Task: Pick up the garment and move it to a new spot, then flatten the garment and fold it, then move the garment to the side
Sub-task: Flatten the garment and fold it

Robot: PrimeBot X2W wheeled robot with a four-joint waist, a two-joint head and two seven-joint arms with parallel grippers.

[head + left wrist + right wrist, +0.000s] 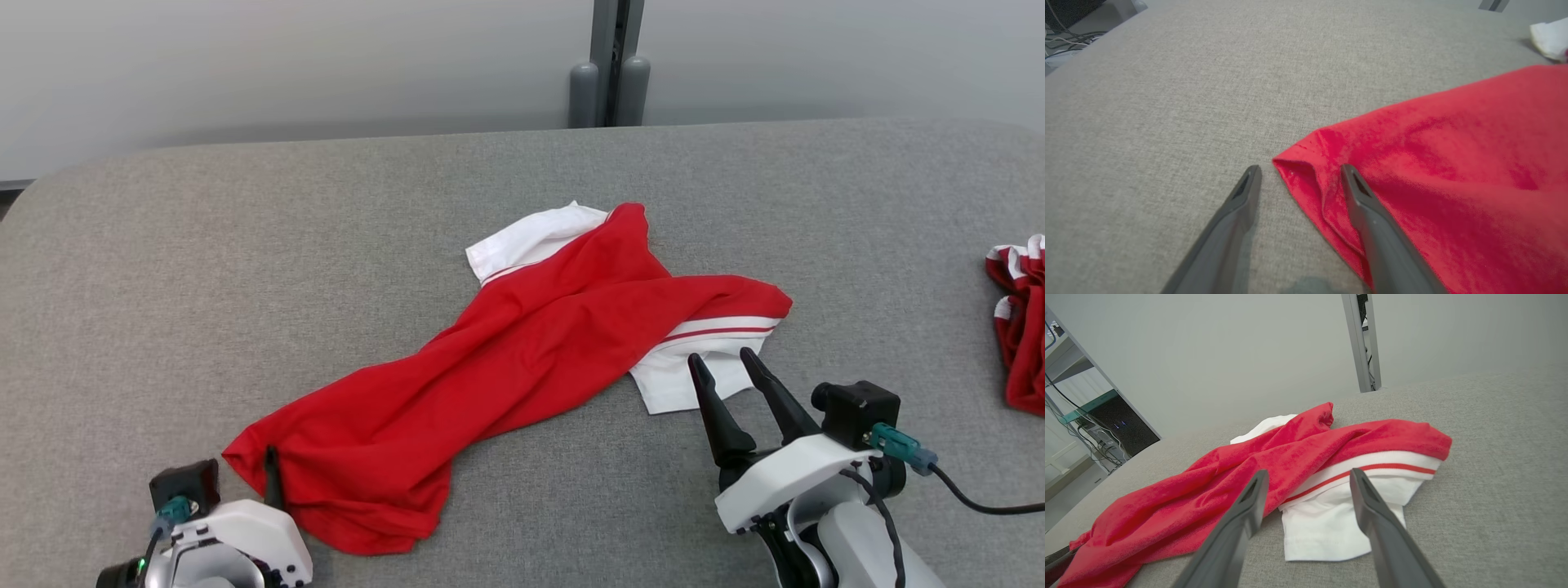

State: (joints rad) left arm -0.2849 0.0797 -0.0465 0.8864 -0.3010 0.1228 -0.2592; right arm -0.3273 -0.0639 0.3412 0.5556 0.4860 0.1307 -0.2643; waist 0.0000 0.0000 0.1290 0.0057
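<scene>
Red knit cloth makes up most of the T-shirt (522, 351), which has 2 white sleeves; the nearer sleeve meets the body at a white band with 1 thin red stripe. The shirt lies crumpled and twisted (nothing about it is flat) in a long diagonal across the middle of the grey fabric-covered table (204, 245), from the near left to the far right.

The left pincer (1299, 168) is spread wide at the shirt's near-left hem corner. In the left wrist view, 1 finger is over bare table, the other is over red cloth, and the corner sits between the tips. The right pincer (720, 354) is also spread wide. Its fingertips are at the near edge of the nearer white sleeve, just below the striped band, and hold nothing.

A second red-and-white garment (1020, 327) lies bunched at the table's right edge, well apart from the shirt.
</scene>
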